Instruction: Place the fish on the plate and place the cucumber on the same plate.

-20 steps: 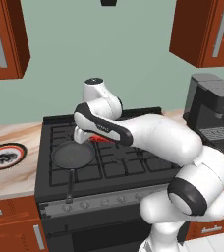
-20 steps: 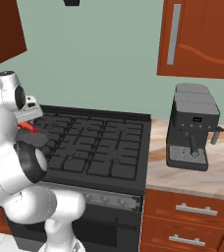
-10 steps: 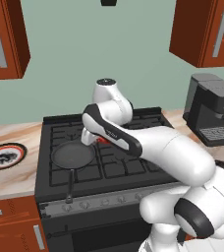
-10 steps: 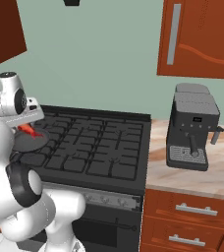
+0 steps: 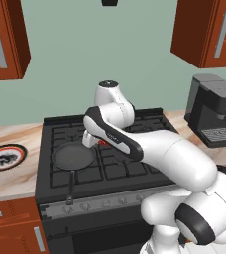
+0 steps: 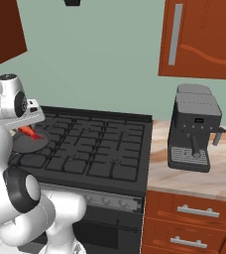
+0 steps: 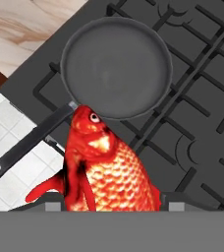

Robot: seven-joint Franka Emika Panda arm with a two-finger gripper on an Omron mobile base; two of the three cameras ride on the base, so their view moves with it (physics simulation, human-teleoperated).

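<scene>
- My claw (image 7: 115,206) has the fish (image 7: 101,167) clamped between its jaws, which stand fairly wide around the red-orange body; the finger tips themselves show on either side of it in the hand view.
- From the left base view the arm covers nearly all of the catch, leaving me a red sliver (image 5: 103,142); the right base view shows it (image 6: 27,132) under the wrist.
- The fish hangs above the stove (image 5: 130,168), its head over the near rim of the black frying pan (image 7: 116,66), whose handle (image 7: 28,142) runs out past the stove's front edge.
- The plate (image 5: 4,157) sits well apart on the counter (image 5: 11,178) left of the stove, with bare counter around it.
- A coffee machine (image 6: 193,130) stands on the right counter.
</scene>
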